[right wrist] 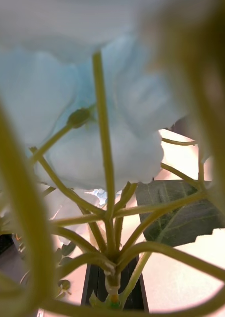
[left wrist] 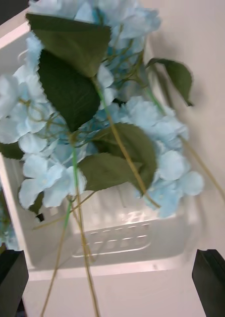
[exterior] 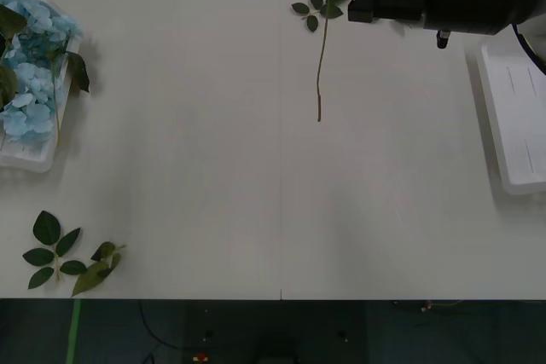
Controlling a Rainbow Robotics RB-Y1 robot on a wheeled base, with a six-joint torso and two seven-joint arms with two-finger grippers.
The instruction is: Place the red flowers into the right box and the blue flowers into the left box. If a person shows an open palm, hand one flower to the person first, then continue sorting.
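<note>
pale blue flowers (exterior: 30, 66) filled the left box (exterior: 26, 158); left gripper (left wrist: 112, 277) hung spread above; right gripper's fingers couldn't be judged, just right of middle

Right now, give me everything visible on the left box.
The left box is a shallow white plastic-looking tray with a raised rim and a slotted bottom. It sits flat at the table's left edge. Blue flowers with dark green leaves and thin stalks lie piled in it, some leaves and stalks hanging over its rim. The open left gripper hovers above it.
</note>
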